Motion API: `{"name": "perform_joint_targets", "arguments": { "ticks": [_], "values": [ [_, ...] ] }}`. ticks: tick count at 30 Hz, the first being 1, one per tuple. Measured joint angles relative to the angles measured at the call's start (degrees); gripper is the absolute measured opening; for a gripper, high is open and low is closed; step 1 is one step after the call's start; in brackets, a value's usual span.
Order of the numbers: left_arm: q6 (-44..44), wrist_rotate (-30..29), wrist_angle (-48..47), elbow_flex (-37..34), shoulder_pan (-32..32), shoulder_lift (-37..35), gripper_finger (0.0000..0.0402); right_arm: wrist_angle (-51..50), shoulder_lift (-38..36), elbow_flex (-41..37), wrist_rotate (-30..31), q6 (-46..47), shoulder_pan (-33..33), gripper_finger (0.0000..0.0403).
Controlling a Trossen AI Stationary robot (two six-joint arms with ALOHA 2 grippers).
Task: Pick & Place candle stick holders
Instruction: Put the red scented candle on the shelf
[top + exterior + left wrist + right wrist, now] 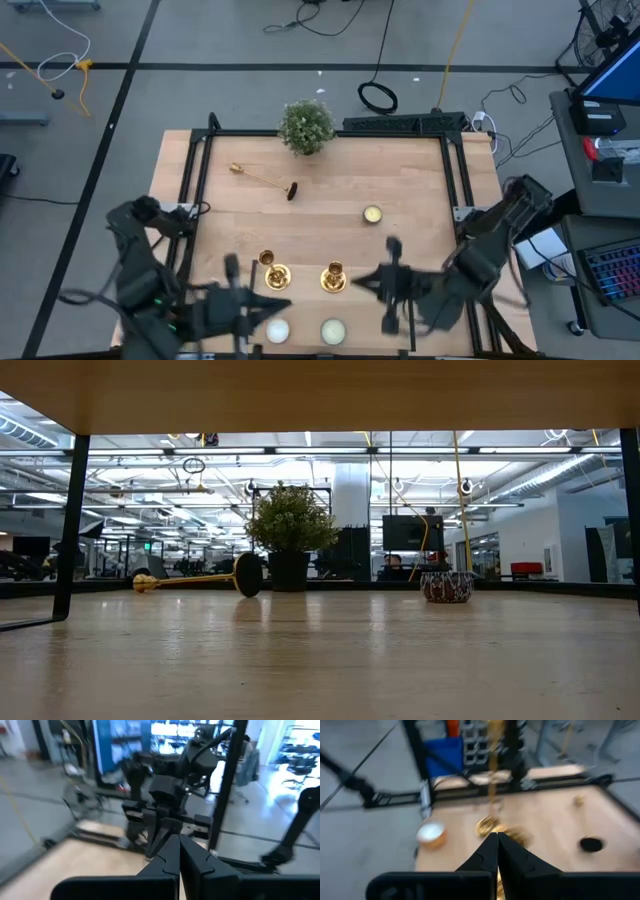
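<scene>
Two brass candle stick holders (274, 273) (333, 277) stand upright near the table's (420, 190) front edge, between the left gripper (232, 268) and right gripper (393, 248), neither touched. A third candle stick holder (262, 178) lies toppled near the potted plant (305, 126); the low view shows it on its side beside the pot. Both grippers are closed and empty, fingertips pressed together in the wrist views.

The middle of the table (330, 195) is bare wood with lots of room to pass. At the back edge stands a plant (306, 126), and a candlestick (262, 178) lies flat near it. A small candle (372, 213) sits alone on the right. Near the front, two upright candlesticks (274, 273) and two candles (333, 329) crowd the space between both arms.
</scene>
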Motion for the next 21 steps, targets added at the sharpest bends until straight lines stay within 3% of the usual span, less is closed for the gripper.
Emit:
{"name": "perform_joint_targets", "arguments": {
  "ticks": [3, 7, 12, 18, 21],
  "values": [
    [4.89, -3.45, -1.16, 0.00, -0.69, -2.64, 0.0000, -0.03, -3.38, 0.00, 1.96, -1.37, -2.58, 0.0000],
    [3.74, -8.07, -8.43, 0.00, -0.61, -5.86, 0.0000, -1.98, -6.75, 0.00, 5.89, -3.60, -6.39, 0.0000],
    [-12.55, -13.55, -24.66, 0.00, 0.99, -8.92, 0.0000, -6.69, -8.70, 0.00, 7.47, -2.59, -13.66, 0.0000],
    [-34.37, -13.09, -48.20, 0.00, 4.68, -10.75, 0.0000, -23.54, -8.59, -0.31, 6.81, 8.13, -22.76, 0.0000],
    [-43.66, -11.64, -56.30, -0.11, 7.15, -10.73, 0.0000, -28.56, -8.79, -3.06, 2.18, 13.30, -28.18, 0.0000]
  ]
}}
